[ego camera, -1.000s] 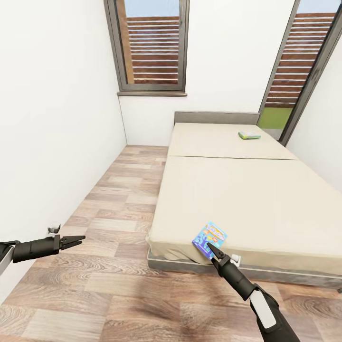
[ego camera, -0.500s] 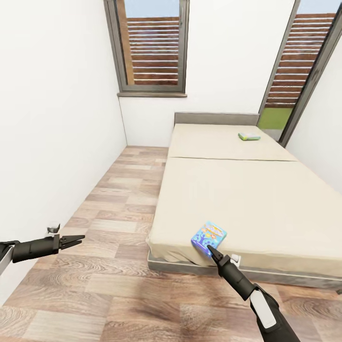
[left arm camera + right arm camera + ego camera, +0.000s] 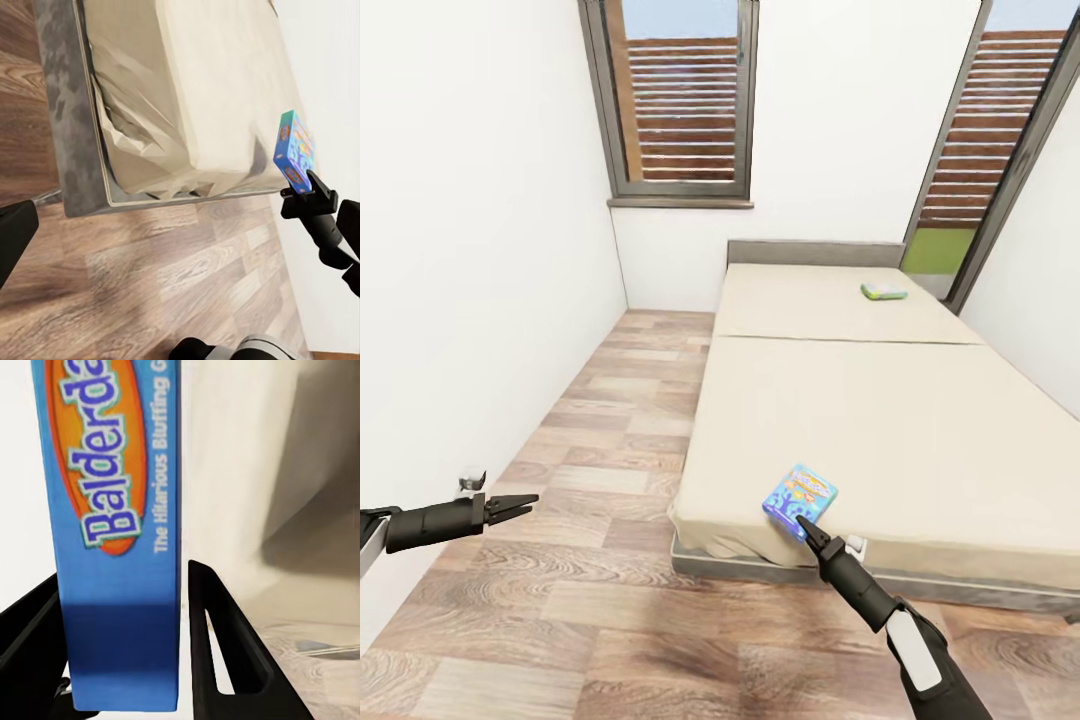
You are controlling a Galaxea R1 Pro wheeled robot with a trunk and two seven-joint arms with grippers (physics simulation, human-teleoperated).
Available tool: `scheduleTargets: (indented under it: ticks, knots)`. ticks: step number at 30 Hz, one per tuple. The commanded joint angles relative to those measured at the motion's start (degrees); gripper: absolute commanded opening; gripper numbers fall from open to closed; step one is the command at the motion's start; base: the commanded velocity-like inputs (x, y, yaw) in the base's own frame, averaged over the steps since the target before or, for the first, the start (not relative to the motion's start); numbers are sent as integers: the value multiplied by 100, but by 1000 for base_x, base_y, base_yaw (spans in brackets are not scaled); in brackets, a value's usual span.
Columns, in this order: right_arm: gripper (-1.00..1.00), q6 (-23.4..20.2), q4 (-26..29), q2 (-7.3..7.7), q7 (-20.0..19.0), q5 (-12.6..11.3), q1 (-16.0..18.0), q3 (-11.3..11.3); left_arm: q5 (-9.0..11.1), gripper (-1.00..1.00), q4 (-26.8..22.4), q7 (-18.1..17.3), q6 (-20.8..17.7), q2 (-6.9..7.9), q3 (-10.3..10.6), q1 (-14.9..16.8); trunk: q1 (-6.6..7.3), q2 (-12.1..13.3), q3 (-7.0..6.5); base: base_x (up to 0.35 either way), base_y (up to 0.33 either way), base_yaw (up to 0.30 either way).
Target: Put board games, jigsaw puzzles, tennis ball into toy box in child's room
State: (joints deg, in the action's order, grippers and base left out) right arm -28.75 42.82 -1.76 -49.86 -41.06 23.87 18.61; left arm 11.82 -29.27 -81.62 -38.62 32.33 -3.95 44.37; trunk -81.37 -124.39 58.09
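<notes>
My right gripper (image 3: 803,525) is shut on the lower edge of the blue board game (image 3: 800,498), which stands tilted at the near left corner of the bed (image 3: 880,420). The right wrist view has the blue box (image 3: 112,532) clamped between both fingers (image 3: 217,645). From the left wrist, the same box (image 3: 294,150) sticks up from the right gripper (image 3: 304,187). A green-edged board game (image 3: 884,291) lies flat near the headboard. My left gripper (image 3: 530,500) hangs open and empty over the floor at the left. The table, toy box, jigsaw puzzles and tennis ball are out of view.
A white wall (image 3: 470,250) runs close along the left. The wood plank floor (image 3: 610,420) forms an aisle between wall and bed. Dark-framed windows (image 3: 675,100) stand at the far end. The bed's grey frame (image 3: 730,567) lies just ahead of the right arm.
The blue box has tipped a little in the right gripper's hold. The whole view has shifted slightly. The left arm has stayed where it was.
</notes>
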Motion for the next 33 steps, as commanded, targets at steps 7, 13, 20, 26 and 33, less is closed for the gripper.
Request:
scheduleTargets:
  ticks: [7,13,20,26,33]
  knots:
    - [-100,-23,218,220,-342,-26,-49,-149,-38,100,0,51,-155,9,8,18,155,280,-121,0,0,0]
    - [-100,-28,218,220,-348,-33,-50,-153,-39,100,1,58,-155,2,31,24,287,521,-229,0,0,0]
    - [-100,-43,221,228,-299,-30,-45,-145,-44,100,0,67,-154,1,42,28,441,802,-355,0,0,0]
    - [-100,-321,591,249,-93,18,-39,-161,-47,100,0,81,-147,-1,49,28,572,1042,-463,0,0,0]
    - [-100,-593,1215,249,394,340,-65,-138,-40,100,0,755,-145,-101,51,28,726,1323,-588,0,0,0]
